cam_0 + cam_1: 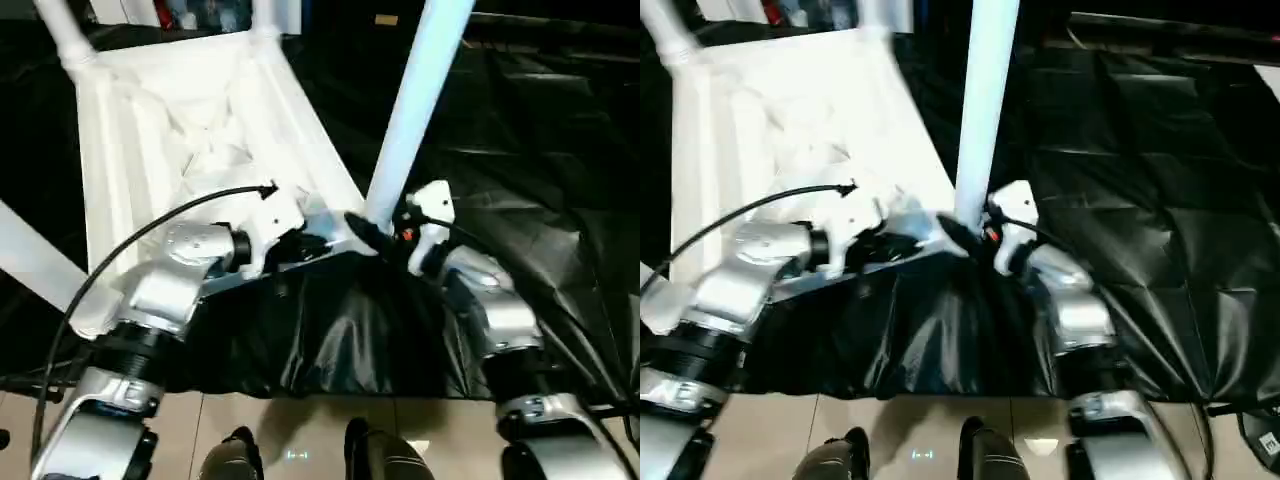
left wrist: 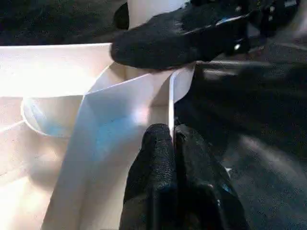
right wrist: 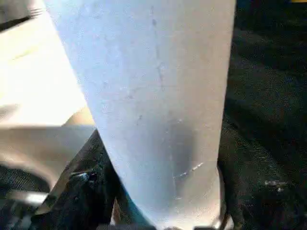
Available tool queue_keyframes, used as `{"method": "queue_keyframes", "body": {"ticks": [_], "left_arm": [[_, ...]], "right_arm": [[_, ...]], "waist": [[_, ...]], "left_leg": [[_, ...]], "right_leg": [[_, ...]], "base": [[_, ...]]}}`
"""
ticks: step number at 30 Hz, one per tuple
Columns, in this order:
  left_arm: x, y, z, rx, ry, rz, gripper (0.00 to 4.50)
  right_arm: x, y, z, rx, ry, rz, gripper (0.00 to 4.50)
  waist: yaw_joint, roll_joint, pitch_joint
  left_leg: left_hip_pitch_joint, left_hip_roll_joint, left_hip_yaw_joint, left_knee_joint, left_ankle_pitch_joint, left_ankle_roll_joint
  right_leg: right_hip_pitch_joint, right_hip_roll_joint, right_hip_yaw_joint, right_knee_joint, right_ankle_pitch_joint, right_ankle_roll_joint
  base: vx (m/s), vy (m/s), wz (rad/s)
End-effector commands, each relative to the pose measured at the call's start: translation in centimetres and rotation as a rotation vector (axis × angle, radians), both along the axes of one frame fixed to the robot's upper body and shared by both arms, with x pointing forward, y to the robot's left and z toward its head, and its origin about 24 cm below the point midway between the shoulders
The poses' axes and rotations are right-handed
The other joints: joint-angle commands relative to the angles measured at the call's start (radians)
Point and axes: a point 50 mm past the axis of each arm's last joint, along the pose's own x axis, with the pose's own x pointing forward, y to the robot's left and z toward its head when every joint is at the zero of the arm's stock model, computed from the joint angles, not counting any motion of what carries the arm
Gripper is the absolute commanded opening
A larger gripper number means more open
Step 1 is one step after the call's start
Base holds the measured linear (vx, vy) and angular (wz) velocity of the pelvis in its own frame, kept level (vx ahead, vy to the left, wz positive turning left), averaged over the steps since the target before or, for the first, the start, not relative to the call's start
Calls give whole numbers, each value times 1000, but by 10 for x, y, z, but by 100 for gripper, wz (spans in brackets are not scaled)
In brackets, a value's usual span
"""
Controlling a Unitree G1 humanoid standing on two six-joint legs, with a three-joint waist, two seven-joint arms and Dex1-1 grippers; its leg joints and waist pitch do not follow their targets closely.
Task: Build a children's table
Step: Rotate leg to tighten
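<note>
The children's table lies upside down on black cloth, its ribbed white underside [image 1: 200, 130] facing up. A long white leg [image 1: 415, 100] rises from the near right corner socket. My right gripper [image 1: 385, 235] clasps that leg's base, and the tube [image 3: 158, 105] sits between its black fingers [image 3: 93, 191]. My left gripper [image 2: 171, 143] is shut on the thin near rim [image 2: 170, 96] of the top, just left of that corner. Two more legs [image 1: 65, 35] [image 1: 262, 20] stand in the far corners. Another white tube [image 1: 35, 255] slants out at the near left.
Black cloth [image 1: 520, 160] covers the ground around the table and bunches up under my grippers. Pale floor tiles [image 1: 300, 425] show at the near edge. A black cable [image 1: 130, 250] arcs over my left forearm. Coloured items stand at the far back.
</note>
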Motion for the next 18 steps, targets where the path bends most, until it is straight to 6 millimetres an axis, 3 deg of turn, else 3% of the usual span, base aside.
{"method": "queue_keyframes", "body": {"ticks": [1, 3, 7, 10, 12, 18], "left_arm": [[-5, -25, -22, -42, 74, 29, 0], [-4, -36, -21, -50, 51, 59, 0], [-7, -40, -22, -48, 48, 48, 0], [-12, -38, -25, -28, 50, -5, 0], [-15, -36, -27, -25, 55, -28, 0], [-18, -32, -29, -11, 57, -61, 0]], "right_arm": [[-22, 47, -44, -24, 210, 136, 254], [-25, 70, -43, -48, 206, 71, 254], [-27, 81, -40, -63, 177, 61, 254], [-25, 74, -37, -53, 147, 49, 324], [-21, 66, -35, -47, 134, 30, 337], [-16, 37, -21, -72, 36, -6, 382]], "waist": [[0, 0, -29], [0, -2, -28], [-1, -2, -26], [0, 0, -27], [-1, 1, -29], [2, 3, -38]], "left_leg": [[5, 64, -42, -81, -325, 17], [4, 62, -41, -84, -338, 17], [8, 61, -41, -84, -366, 13], [4, 61, -38, -84, -346, 22], [-1, 60, -37, -84, -326, 26], [3, 60, -26, -75, -263, 41]], "right_leg": [[16, -89, 54, -91, -587, -101], [16, -86, 55, -92, -564, -96], [8, -85, 58, -94, -570, -75], [11, -84, 60, -88, -500, -81], [17, -82, 59, -84, -467, -92], [24, -76, 59, -72, -320, -134]], "base": [[0, 0, 0], [0, 0, 0], [0, 0, 0], [0, 0, 0], [0, 0, 0], [0, 0, 0]]}}
